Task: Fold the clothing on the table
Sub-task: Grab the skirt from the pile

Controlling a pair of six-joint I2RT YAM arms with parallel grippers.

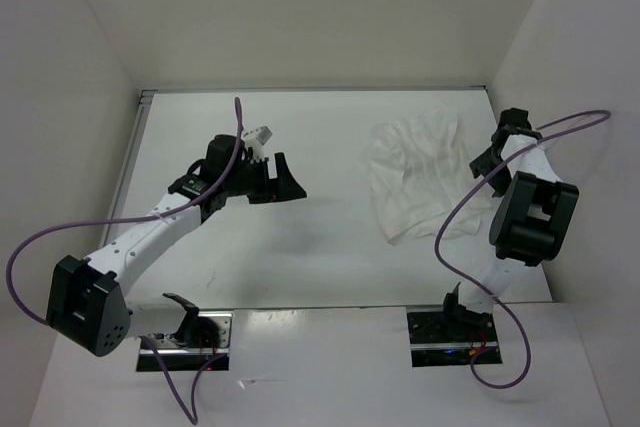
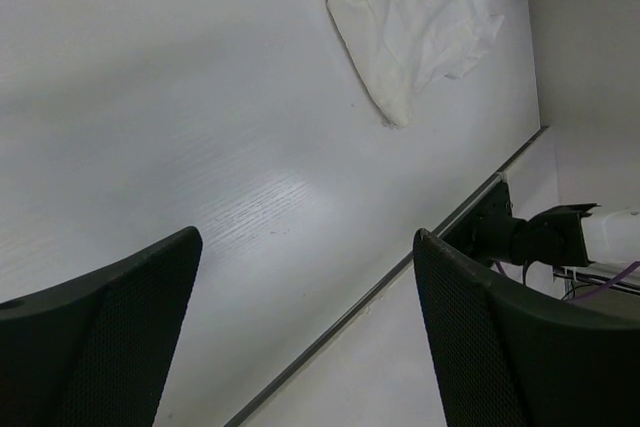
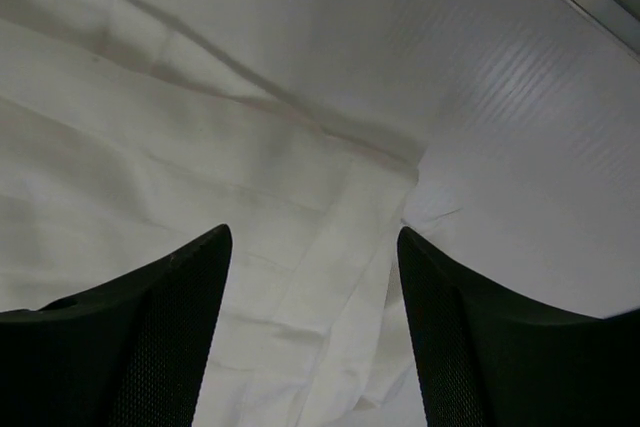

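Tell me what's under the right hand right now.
Below the open right hand lies a creased edge of the skirt, with bare table beside it. Nothing is gripped. Whatever the fabric covers, including any layers beneath, can't be seen.

left pincer (image 2: 305, 332) agape, empty | skirt (image 2: 420, 17) far on table (image 2: 150, 127)

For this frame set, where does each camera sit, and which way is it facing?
Top external: above and behind the bases, looking down on the table; the left arm and right arm show whole.
Left wrist: well above bare table, facing the skirt and the right arm's base; own fingers at the bottom.
Right wrist: close above the skirt's edge; own fingers at the bottom.
Shared: all three show skirt and table.
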